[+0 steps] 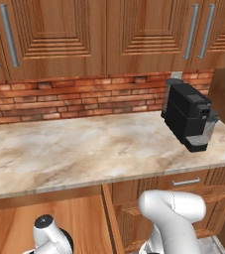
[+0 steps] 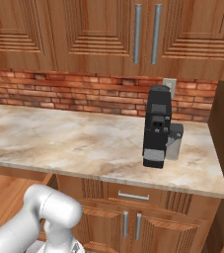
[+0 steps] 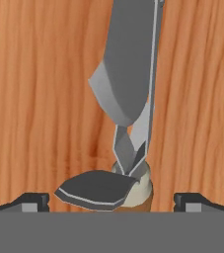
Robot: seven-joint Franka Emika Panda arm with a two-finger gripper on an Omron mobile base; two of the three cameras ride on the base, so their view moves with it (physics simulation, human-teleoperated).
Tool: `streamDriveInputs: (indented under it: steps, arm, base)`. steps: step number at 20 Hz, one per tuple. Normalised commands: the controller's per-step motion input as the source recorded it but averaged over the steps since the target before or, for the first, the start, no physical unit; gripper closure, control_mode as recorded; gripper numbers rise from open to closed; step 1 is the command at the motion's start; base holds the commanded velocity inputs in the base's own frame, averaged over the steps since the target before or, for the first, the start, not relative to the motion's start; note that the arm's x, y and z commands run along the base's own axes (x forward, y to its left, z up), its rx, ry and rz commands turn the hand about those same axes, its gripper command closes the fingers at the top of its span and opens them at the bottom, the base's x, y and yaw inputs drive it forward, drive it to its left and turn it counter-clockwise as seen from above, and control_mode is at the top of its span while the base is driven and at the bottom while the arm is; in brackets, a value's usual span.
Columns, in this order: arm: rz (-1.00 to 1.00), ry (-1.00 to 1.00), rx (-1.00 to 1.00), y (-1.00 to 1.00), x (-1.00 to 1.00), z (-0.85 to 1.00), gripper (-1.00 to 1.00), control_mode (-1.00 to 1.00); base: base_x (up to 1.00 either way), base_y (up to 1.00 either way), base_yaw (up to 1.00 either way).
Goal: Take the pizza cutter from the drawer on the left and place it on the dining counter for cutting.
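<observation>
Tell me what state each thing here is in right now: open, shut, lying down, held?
pizza cutter: lying on the drawer's wooden floor, between the finger tips, not gripped.
drawer: pulled open under the counter edge.
gripper: open, tips wide apart either side of the cutter.
small drawer: shut.
upper cabinet doors: shut.
coffee machine: upright on the marble counter.

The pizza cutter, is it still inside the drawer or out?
Inside. The pizza cutter lies on the plain wood floor of the drawer, between the open fingertips of the gripper.
</observation>
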Motion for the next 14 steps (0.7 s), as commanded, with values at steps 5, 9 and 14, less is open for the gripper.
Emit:
streamDriveInputs:
  steps: [5, 9, 14]
  arm:
    - [0.00, 0.00, 0.00, 0.00, 0.00, 0.00, -1.00, -1.00]
    - [0.00, 0.00, 0.00, 0.00, 0.00, 0.00, -1.00, -1.00]
    - [0.00, 0.00, 0.00, 0.00, 0.00, 0.00, -1.00, -1.00]
  base:
    - [0.00, 0.00, 0.00]
    - [0.00, 0.00, 0.00]
    - [0.00, 0.00, 0.00]
